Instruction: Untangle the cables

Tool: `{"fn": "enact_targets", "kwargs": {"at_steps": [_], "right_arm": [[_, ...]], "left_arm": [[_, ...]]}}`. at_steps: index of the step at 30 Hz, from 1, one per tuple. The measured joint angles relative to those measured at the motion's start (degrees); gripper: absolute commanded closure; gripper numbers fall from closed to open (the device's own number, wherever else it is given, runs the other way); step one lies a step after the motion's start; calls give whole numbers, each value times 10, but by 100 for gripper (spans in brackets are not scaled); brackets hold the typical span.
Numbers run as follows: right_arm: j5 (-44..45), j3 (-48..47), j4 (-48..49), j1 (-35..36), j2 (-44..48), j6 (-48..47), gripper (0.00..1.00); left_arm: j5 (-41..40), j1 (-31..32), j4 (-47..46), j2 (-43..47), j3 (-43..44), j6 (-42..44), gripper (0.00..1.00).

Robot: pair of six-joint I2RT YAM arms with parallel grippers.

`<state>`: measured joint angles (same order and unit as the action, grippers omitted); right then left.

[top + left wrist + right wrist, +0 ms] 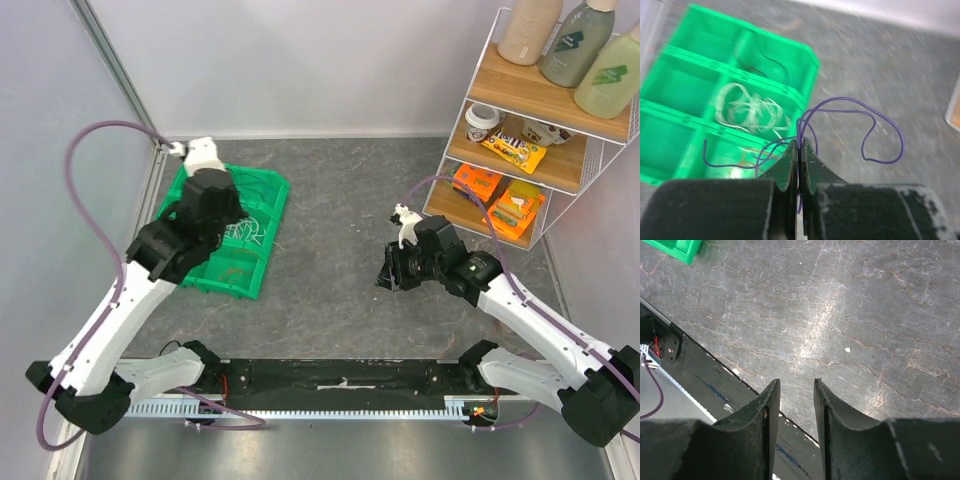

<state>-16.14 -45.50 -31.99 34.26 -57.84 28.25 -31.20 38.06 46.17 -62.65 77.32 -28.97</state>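
My left gripper (800, 145) is shut on a thin purple cable (867, 125) and holds it above the right edge of a green compartment tray (670, 80). The purple cable loops out over the grey table to the right and back over the tray to the left. White cables (747, 107) lie coiled in a middle compartment. A dark cable (767, 65) lies in a far compartment. A red-orange cable (747, 160) lies in a near compartment. In the top view the left gripper (215, 215) is over the tray (262, 205). My right gripper (796, 385) is open and empty above bare table, also seen in the top view (392, 272).
A white wire shelf (535, 130) with bottles and snack packs stands at the back right. A black rail (340, 378) runs along the near table edge. White walls close the back and left sides. A tray corner shows in the right wrist view (680, 250).
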Motion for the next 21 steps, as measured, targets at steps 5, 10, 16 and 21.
{"fn": "enact_targets", "kwargs": {"at_steps": [5,10,16,21], "right_arm": [[0,-12,0,0,-11,-3,60],[-4,-18,0,0,-10,-4,60],[-5,-18,0,-4,18,-4,61],[-5,-18,-1,-4,25,-5,61]], "left_arm": [[-78,-121,-22,16,-9,31,98],[-64,-303,-42,-13,-98,20,98],[-48,-408,-99,-35,-182,19,98],[8,-465,-131,-79,-188,-13,99]]}}
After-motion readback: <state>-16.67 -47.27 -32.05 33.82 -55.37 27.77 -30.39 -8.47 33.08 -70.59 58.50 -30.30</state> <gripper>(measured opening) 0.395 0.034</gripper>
